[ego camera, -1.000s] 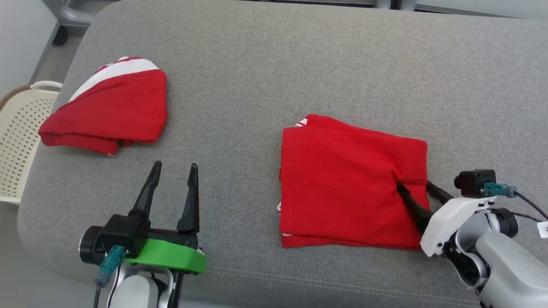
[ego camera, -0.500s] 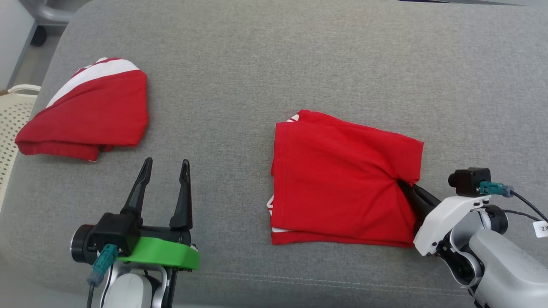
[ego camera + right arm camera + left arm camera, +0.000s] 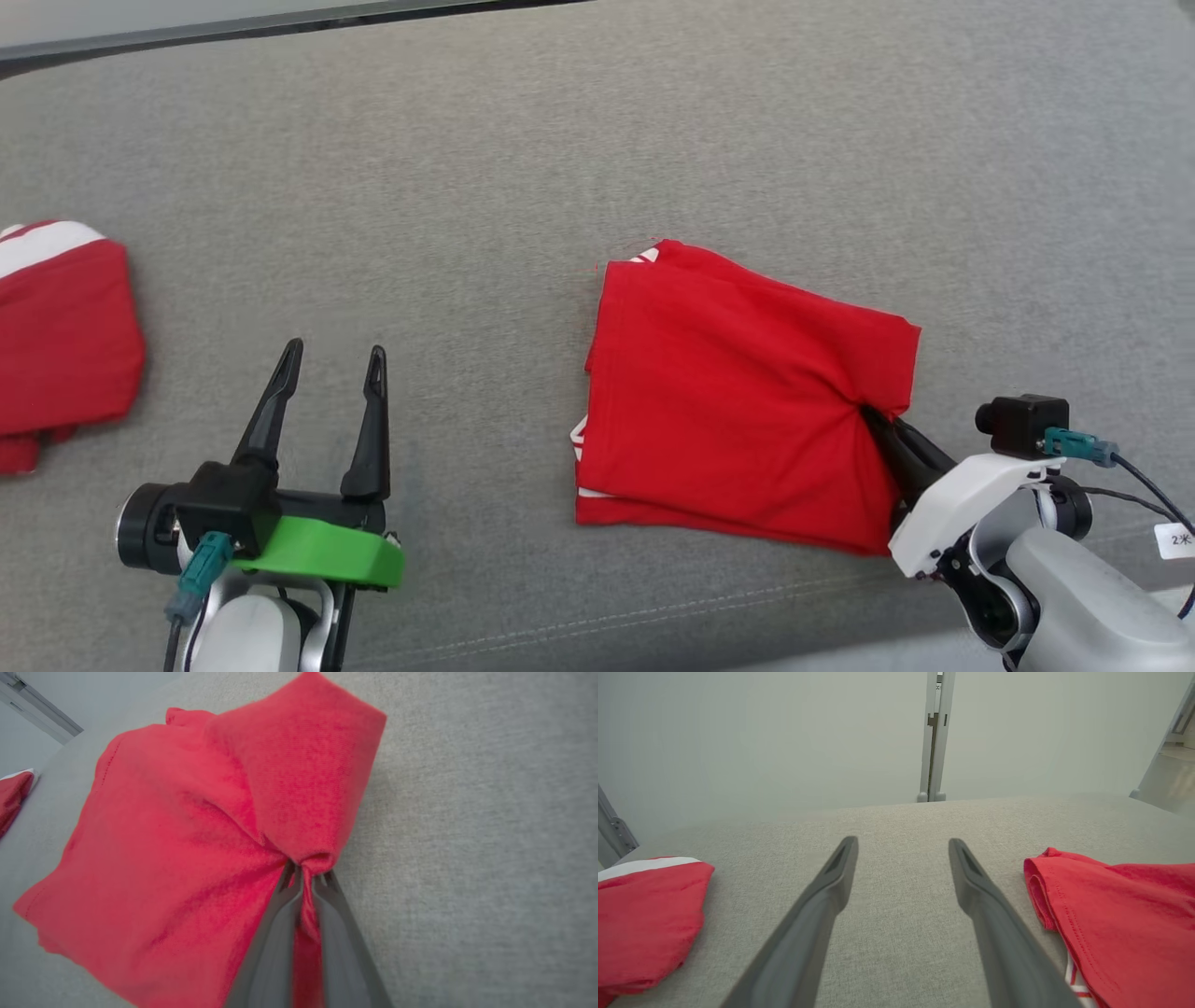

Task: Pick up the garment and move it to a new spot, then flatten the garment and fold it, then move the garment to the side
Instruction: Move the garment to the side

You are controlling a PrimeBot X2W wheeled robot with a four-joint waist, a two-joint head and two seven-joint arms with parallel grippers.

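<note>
Firmly, right gripper [image 3: 870, 413] clamped on edge of folded red garment [image 3: 728, 401]; left gripper [image 3: 334, 350] spread wide, empty

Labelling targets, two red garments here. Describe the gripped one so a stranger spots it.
On the grey cushion, look toward the robot's right. The folded red garment lies with its right edge pinched in the shut right hand. Unlike the other red garment at far left, it has no broad white band.

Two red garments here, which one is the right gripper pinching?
The folded red garment at centre right; its edge bunches in the shut right gripper. The white-banded garment lies apart at far left.
</note>
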